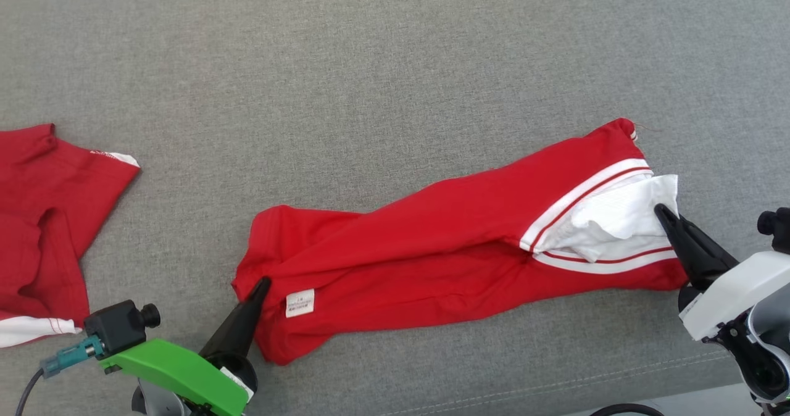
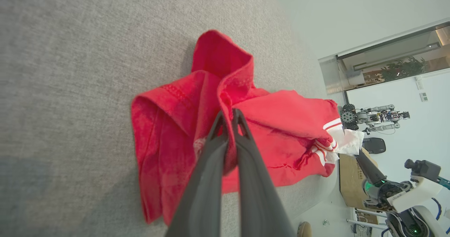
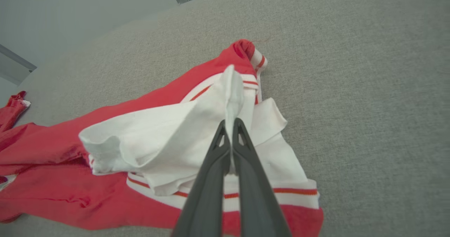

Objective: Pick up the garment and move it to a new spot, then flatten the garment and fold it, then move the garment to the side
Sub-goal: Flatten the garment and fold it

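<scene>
The garment [image 1: 432, 249] is a red piece with white stripes and a white lining, stretched left to right across the grey surface. My left gripper [image 1: 264, 282] is shut on its red left end, where the cloth [image 2: 225, 89] bunches up around the dark fingers [image 2: 214, 149]. At the striped right end, my right gripper [image 1: 659, 209] is shut on the white lining [image 3: 197, 124], which stands up in a fold between the fingertips [image 3: 225, 131]. A small white label [image 1: 300, 302] shows near the left end.
A second red garment [image 1: 43, 218] with a white edge lies at the far left of the grey fabric surface [image 1: 395, 64]. The surface's front edge [image 1: 617, 379] runs close below the garment. Another robot [image 2: 372, 115] and a cardboard box [image 2: 351, 180] stand beyond.
</scene>
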Available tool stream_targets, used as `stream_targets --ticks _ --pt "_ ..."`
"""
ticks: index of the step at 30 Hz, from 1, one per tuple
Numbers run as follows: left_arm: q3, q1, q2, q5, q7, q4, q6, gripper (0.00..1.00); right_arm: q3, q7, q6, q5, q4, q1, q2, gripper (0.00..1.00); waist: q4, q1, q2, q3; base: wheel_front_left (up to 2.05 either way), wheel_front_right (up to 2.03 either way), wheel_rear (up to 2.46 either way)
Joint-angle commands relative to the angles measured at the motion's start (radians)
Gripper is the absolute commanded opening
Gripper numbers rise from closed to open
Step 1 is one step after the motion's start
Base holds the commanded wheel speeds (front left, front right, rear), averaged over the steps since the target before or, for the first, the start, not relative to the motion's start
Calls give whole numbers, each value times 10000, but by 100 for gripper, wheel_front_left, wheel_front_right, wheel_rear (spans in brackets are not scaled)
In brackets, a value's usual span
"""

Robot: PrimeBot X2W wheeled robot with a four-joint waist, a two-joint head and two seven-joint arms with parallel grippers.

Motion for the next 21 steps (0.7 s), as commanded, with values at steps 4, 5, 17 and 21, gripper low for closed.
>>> stream_targets --ticks 4,5,17,21 --pt "30 121 144 123 -3 -293 -3 0 -188 38 -3 217 -182 314 -91 0 18 0 -1 -107 0 0 0" --pt "25 148 146 117 4 -336 27 0 -193 82 -3 253 -197 400 -49 0 15 0 -1 -127 0 0 0" --pt "-244 408 -33 217 -77 558 -81 0 481 160 -1 -373 599 231 67 0 -187 0 -1 -257 0 0 0" --pt "-328 218 -234 362 -157 1182 -139 100 868 -70 -3 -826 1141 -81 73 100 -181 0 -1 -319 0 0 0"
